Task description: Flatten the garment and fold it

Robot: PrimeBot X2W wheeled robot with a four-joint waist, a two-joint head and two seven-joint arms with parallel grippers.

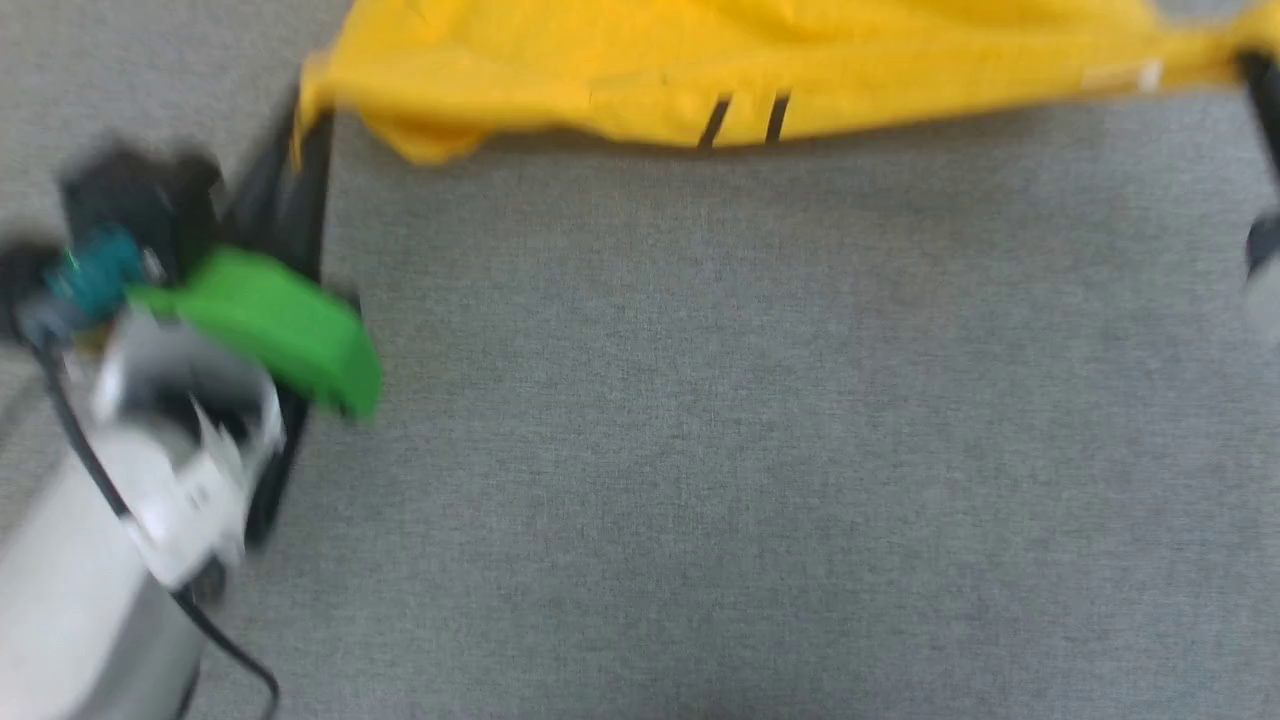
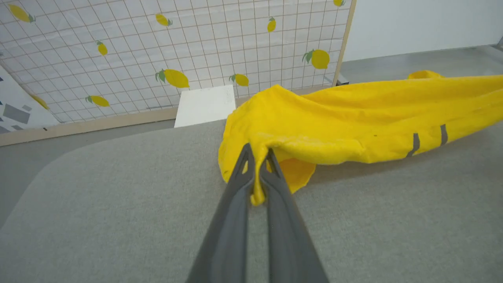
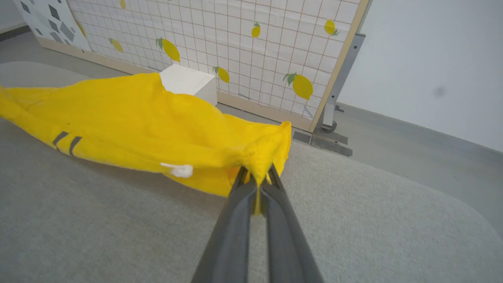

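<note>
I have the shirt (image 1: 760, 60) slung between both arms over the grey counter (image 1: 700, 450), with the left gripper (image 2: 257, 151) and right gripper (image 3: 255, 171) each pinching a bunched corner. Even tension while lowering should lay it flat, untwisted.

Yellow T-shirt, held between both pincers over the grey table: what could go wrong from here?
1. The left pincer and the right pincer each pinch only a small bunch of the bright yellow cotton T-shirt. A stronger pull might slip the cloth free.
2. The cloth between them sags and is doubled over itself. Laid on the grey fabric-covered table like this, it would probably keep creases.
</note>
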